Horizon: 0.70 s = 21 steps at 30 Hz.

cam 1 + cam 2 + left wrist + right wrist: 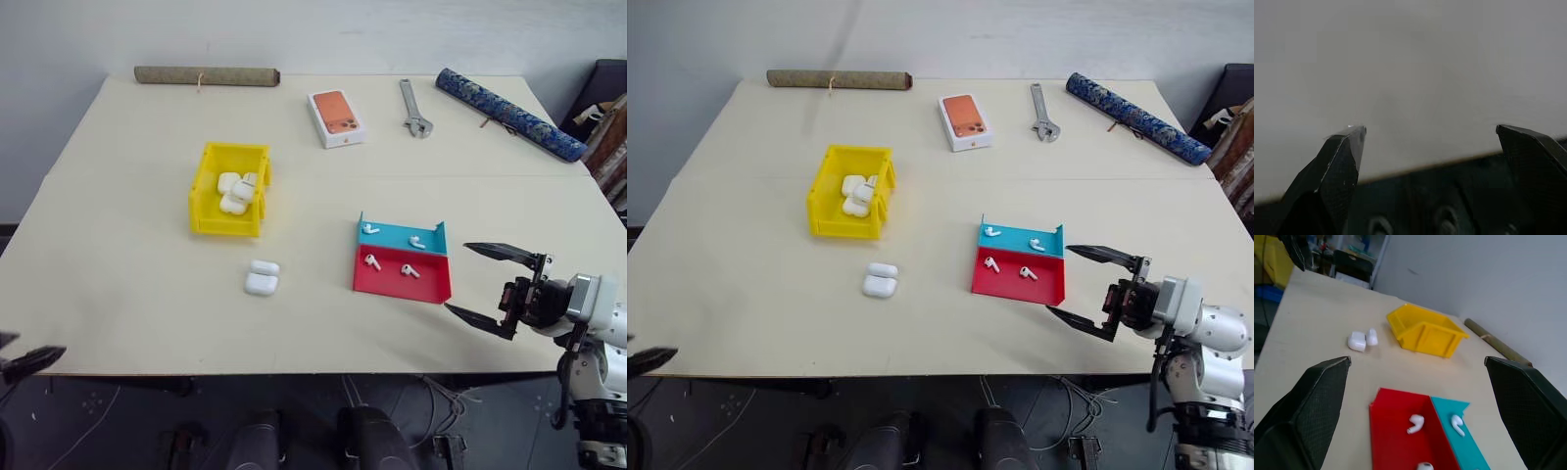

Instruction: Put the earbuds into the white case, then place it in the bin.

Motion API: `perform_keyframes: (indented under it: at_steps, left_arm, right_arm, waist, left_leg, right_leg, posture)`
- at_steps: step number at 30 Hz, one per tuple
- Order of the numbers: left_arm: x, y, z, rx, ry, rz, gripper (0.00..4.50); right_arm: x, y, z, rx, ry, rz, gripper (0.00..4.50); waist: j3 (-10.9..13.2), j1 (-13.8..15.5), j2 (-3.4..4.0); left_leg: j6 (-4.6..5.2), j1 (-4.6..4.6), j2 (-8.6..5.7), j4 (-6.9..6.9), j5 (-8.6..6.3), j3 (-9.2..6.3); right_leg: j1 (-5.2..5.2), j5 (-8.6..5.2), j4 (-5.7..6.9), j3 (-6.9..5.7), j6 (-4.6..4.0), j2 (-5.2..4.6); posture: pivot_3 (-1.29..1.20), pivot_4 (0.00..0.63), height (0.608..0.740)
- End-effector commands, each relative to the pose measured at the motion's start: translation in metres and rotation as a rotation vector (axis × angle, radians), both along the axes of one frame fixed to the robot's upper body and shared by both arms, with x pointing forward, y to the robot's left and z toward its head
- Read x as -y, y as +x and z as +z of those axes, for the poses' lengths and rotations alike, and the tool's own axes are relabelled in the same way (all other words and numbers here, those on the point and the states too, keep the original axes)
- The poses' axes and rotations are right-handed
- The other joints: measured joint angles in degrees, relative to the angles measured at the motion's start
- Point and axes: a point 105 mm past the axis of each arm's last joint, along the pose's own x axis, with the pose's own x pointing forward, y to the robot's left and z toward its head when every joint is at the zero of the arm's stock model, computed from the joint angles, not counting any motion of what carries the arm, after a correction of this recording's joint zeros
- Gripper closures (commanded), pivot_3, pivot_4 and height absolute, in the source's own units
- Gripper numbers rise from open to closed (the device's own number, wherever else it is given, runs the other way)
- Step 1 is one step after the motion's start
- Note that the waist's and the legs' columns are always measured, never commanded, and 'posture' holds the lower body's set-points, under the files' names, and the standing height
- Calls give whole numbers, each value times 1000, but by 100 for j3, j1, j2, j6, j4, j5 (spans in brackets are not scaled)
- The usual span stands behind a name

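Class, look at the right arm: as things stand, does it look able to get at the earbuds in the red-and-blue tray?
Probably yes. The right tool hangs open just beside the red-and-blue tray, pointing toward it, with nothing between them. The earbuds lie loose and uncovered, though the tray's raised walls may call for a reach from above.

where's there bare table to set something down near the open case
Bare table lies left of the open white case, out to the table's left edge, and between the case and the red-and-blue tray. The strip between the case and the yellow bin is narrow. The far edge is crowded: phone box, wrench, two rolls.
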Motion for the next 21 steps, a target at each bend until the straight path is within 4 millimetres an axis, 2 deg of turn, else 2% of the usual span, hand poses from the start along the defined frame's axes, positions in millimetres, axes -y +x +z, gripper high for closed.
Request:
perform_keyframes:
  at_steps: [1,3,6,9,11,15,18,21]
  left_arm:
    - [19,12,18,3,-20,5,0]
    - [39,17,22,-15,-49,-36,0]
    - [78,27,28,-15,-102,-147,0]
    - [112,34,20,-36,-34,-286,0]
    - [137,45,15,29,-47,-356,0]
    - [175,64,0,138,-72,-365,0]
    - [210,74,-13,198,-102,-357,0]
    - [227,90,-17,263,-78,-260,0]
  right_arm:
    - [-3,-6,5,66,-17,49,14]
    - [-3,-3,4,67,-23,48,14]
    - [-1,0,1,61,-41,36,14]
    - [3,1,-2,43,-65,24,14]
    - [5,0,-4,34,-77,20,14]
    - [8,-1,-6,25,-87,3,14]
    - [9,-4,-8,10,-89,-12,14]
    - [9,-9,-10,-4,-92,-20,14]
  waist:
    - [1,24,2]
    - [1,2,2]
    - [1,-19,3]
    - [2,-32,5]
    - [1,-38,18]
    - [1,-8,18]
    - [0,6,11]
    - [-2,37,1]
  left_leg:
    - [-3,0,-2,2,3,-8]
    - [-29,-1,-2,1,-3,-11]
    - [-51,0,-1,-1,5,-11]
    - [-50,0,-1,-7,26,-10]
    - [-50,0,-1,-8,25,-7]
    - [-47,-2,1,8,26,-7]
    - [-44,-1,0,20,27,-8]
    - [-41,-1,-3,30,28,-8]
  right_leg:
    - [2,0,1,0,-1,0]
    - [1,-1,0,2,-3,0]
    - [-2,-2,3,3,-4,1]
    - [-4,-2,6,3,-4,3]
    - [-5,-2,5,5,-4,6]
    - [0,2,13,6,5,15]
    - [6,7,19,7,13,16]
    - [13,11,17,9,20,18]
  posture:
    - [0,150,740]
    - [0,150,740]
    - [0,150,740]
    - [0,150,740]
    - [0,150,740]
    - [0,150,740]
    - [0,150,740]
    - [0,150,740]
